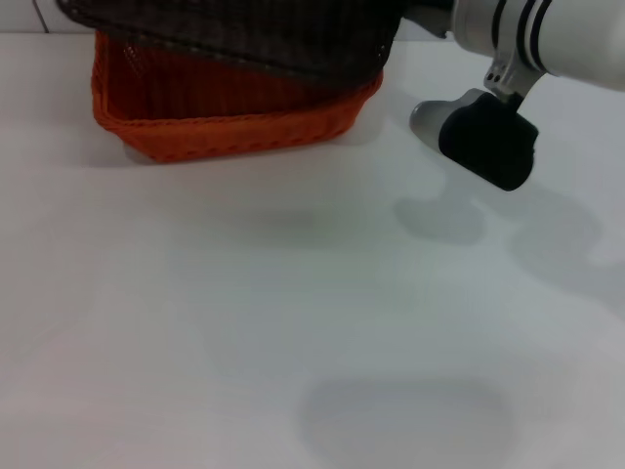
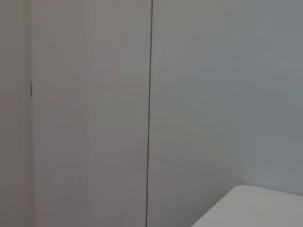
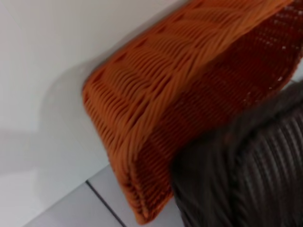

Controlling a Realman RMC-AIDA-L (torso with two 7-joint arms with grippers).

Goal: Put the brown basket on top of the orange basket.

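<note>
Head view: bright orange rectangular woven wicker-style basket [image 1: 225, 132] sits on the white table [image 1: 293, 322] at the far left, braided rim and sloping sides visible. Dark brown, nearly black woven wicker-style basket [image 1: 254, 34] is over it, tilted: its right end is down at the orange basket's right rim, its left end sits higher, so the orange basket's inside back wall shows beneath it on the left. Can't tell whether the brown basket's weight is fully on the orange one or partly carried. My right arm comes in from the upper right, white forearm with dark bands, black and silver wrist module just beside the orange basket's right end and above the table, throwing a shadow on the surface. My right claw [image 1: 405, 20] is up at the brown basket's right edge, mostly cut off by the frame, so I cannot tell how far it's open, but it's most likely gripping the rim. Right wrist view: orange basket corner close up, weave and braided rim clear, brown basket wall overlapping it in the foreground. Left wrist view: only a pale wall with a vertical seam and a white table corner; left claw not visible anywhere.
</note>
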